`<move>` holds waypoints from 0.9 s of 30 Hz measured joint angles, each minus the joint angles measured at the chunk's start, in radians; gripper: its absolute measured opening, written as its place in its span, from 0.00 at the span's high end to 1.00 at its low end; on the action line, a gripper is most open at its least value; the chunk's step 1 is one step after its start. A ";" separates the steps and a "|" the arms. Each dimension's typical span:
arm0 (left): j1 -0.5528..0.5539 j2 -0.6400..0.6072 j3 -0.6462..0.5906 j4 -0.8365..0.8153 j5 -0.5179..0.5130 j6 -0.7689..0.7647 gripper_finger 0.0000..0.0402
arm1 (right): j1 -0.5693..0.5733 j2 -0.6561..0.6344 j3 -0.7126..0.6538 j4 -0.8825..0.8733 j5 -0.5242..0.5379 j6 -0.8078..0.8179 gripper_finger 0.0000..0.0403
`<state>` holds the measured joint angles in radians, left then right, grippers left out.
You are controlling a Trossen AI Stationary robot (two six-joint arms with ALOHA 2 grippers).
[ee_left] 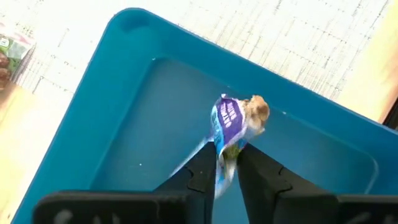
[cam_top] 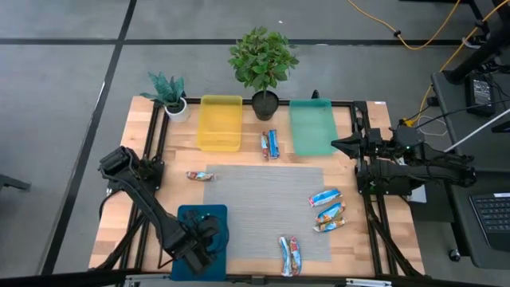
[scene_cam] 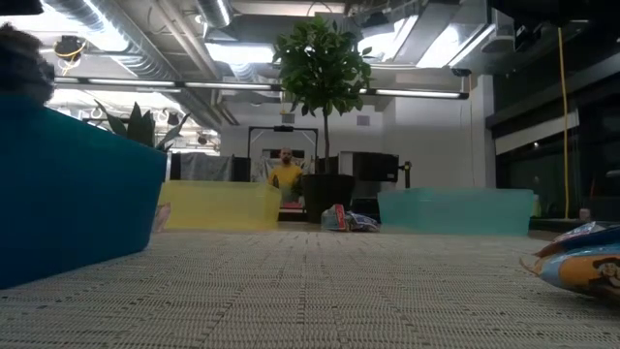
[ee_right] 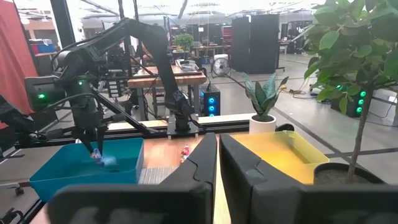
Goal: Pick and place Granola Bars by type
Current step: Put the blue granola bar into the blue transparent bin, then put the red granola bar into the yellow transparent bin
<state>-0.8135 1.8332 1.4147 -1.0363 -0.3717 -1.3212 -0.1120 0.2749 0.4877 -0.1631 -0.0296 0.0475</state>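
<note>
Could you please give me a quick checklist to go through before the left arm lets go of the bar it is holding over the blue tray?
1. Left pincer shut on the granola bar: ok.
2. Bar over the inside of the blue tray, not its rim: ok.
3. Bar close to the tray floor: cannot tell; it may still hang above it.
4. Tray floor free of other items where the bar would land: ok in the left wrist view.
5. Right pincer out of the way, by the green tray: ok.
6. Remaining bars undisturbed on the table: ok.
</note>
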 joint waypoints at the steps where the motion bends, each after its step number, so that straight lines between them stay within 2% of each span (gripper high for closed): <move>1: 0.000 0.000 0.000 0.000 -0.001 0.000 0.83 | 0.000 0.000 0.000 0.000 0.000 0.000 0.94; 9: 0.002 -0.002 0.000 -0.010 0.020 0.000 0.73 | 0.000 0.000 0.000 0.000 0.000 0.000 0.94; 13: 0.006 -0.006 0.019 -0.070 0.049 0.000 0.70 | 0.000 0.000 0.000 0.000 0.000 0.000 0.94; 21: 0.029 -0.084 0.113 -0.316 -0.003 -0.010 0.68 | 0.000 0.000 0.000 0.000 0.000 -0.001 0.94; 27: 0.091 -0.183 0.125 -0.474 -0.038 -0.036 0.68 | 0.000 0.000 0.000 0.000 0.001 -0.009 0.94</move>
<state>-0.7226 1.6503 1.5394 -1.5100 -0.4095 -1.3571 -0.1120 0.2749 0.4877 -0.1627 -0.0288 0.0381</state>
